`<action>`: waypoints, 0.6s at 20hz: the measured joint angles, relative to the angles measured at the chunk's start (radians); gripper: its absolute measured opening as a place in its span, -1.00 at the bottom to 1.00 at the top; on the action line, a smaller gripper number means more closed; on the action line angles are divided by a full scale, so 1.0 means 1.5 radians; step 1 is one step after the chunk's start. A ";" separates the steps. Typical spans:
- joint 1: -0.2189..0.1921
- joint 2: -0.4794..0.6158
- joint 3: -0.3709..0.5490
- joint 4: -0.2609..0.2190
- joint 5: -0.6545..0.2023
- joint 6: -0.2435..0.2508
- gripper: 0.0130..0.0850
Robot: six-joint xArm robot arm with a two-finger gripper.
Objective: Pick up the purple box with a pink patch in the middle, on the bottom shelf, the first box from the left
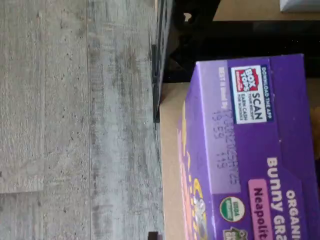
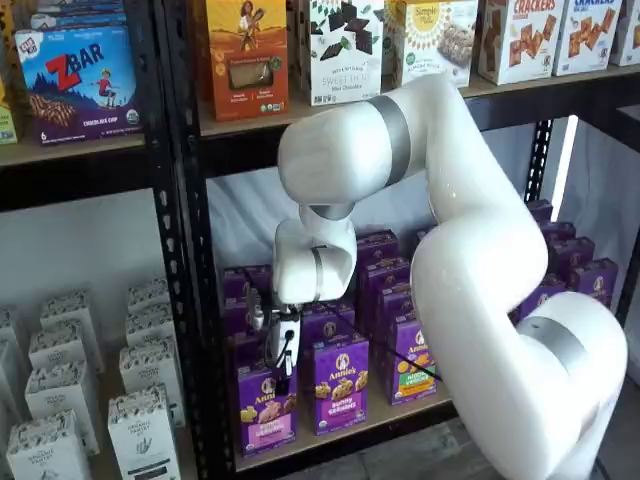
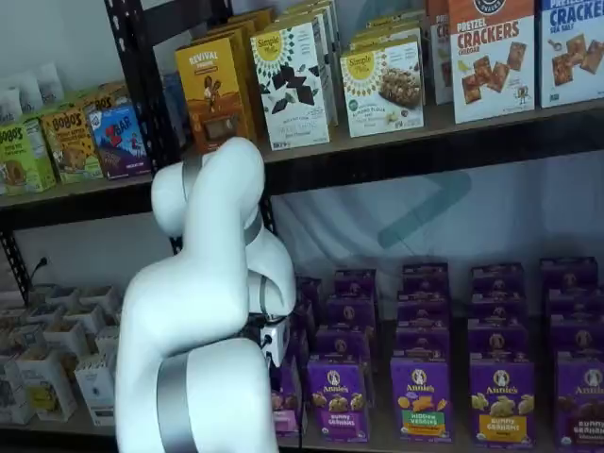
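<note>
Purple box (image 1: pixel 250 150) fills the wrist view, standing at the front left of the bottom shelf (image 2: pixel 340 432), gripper (image 2: pixel 284 372) right above it, finger gap impossible to judge; light, crushable carton, so pinch its flat sides gently.

Small upright purple carton with a pink label patch (image 2: pixel 266 410) is boxed in: black perforated steel upright (image 2: pixel 190 300) just left of it, purple carton with a purple-white label (image 2: pixel 340 383) just beside it on the right, more purple cartons (image 2: pixel 380 265) stacked in rows behind. Access is from the front and from above, where open air runs up to the black beam of the tan upper shelf (image 2: pixel 240 145), though the white jointed arm (image 2: pixel 470 270) fills much of that bay. Wrist view shows bare tan wooden shelf board (image 1: pixel 169 150) alongside the carton, and grey plank floor (image 1: pixel 75 125) beyond the black edge beam (image 1: pixel 159 75).
</note>
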 joint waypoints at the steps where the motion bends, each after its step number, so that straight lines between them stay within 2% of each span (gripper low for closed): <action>1: 0.000 -0.001 0.002 0.001 -0.001 -0.001 0.44; 12: -0.001 -0.016 0.021 -0.009 -0.002 0.006 0.44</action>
